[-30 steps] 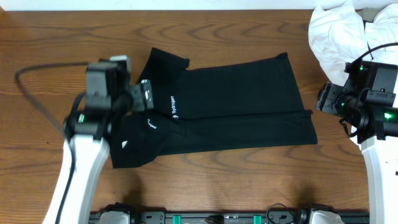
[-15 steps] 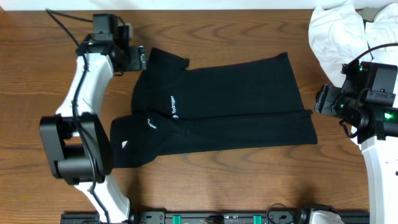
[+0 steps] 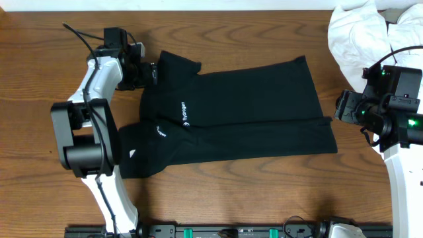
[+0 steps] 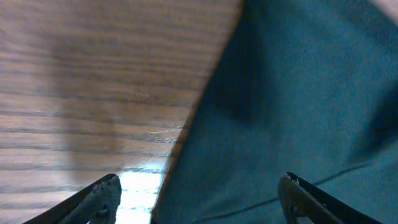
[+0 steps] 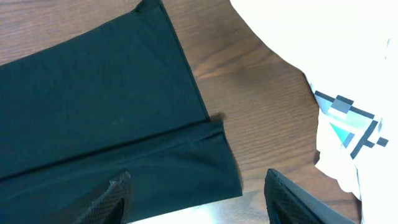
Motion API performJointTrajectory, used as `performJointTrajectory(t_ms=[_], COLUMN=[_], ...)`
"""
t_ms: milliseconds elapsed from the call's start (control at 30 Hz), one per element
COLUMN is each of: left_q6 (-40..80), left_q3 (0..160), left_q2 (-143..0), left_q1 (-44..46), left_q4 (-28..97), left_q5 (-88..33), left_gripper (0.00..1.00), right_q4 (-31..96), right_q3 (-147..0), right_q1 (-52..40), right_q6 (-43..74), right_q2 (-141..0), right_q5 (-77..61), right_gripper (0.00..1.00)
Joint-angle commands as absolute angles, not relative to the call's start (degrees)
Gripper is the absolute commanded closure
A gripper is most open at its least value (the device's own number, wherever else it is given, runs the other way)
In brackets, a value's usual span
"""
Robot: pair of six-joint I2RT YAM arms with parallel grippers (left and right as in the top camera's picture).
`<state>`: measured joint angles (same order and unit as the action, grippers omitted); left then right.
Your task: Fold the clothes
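Black shirt (image 3: 238, 112) lies flat on the wooden table (image 3: 264, 192), its long axis running left to right, collar end leftward. Left gripper (image 3: 149, 71), fingers spread, sits at that end's upper edge, perhaps touching cloth. Right gripper (image 3: 340, 111), also spread and empty, hovers beside the hem.

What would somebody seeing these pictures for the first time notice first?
A black shirt, partly folded, lies spread across the middle of the wooden table, with a heap of white clothes in the far right corner. The left gripper hangs open over the shirt's left edge. The right gripper is open over the opposite end.
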<state>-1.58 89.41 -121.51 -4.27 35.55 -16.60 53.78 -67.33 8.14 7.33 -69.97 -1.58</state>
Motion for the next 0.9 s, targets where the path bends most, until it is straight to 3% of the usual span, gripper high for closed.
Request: performJointTrajectory(t_ms=[0, 167, 233, 367, 667, 767, 867], left_q6=[-2.9, -3.0, -3.0, -3.0, -2.7, -1.7, -1.7], left_q3=[90.8, 90.8, 90.8, 90.8, 90.9, 90.9, 90.9], left_q2=[-124.4, -125.5, -125.5, -125.5, -125.0, -123.5, -121.2], left_q1=[-3.7, -3.1, -2.9, -2.2, -1.8, -1.8, -1.8], left_q4=[35.7, 35.4, 35.4, 35.9, 37.1, 37.9, 38.5], left_q5=[-17.6, -17.6, -17.6, -17.6, -17.5, -17.6, -17.6], left_gripper=[0.18, 0.18, 0.27, 0.54, 0.86, 0.92, 0.92], right_q4=[53.9, 54.6, 54.7, 54.7, 53.6, 52.4, 49.2], right_q3=[-67.4, -67.4, -67.4, -67.4, -67.4, -67.4, -67.4], right_q1=[8.2, 8.2, 8.2, 8.2, 8.2, 8.2, 8.2], right_q6=[6.7, 6.7, 6.7, 6.7, 6.7, 5.9, 5.5], right_q2=[-70.2, -70.2, -70.2, -70.2, -70.3, -71.0, -72.9], right_q5=[-1.9, -1.9, -1.9, -1.7, -1.6, -2.3, -2.7], right_gripper=[0.34, 0.36, 0.38, 0.40, 0.44, 0.48, 0.49])
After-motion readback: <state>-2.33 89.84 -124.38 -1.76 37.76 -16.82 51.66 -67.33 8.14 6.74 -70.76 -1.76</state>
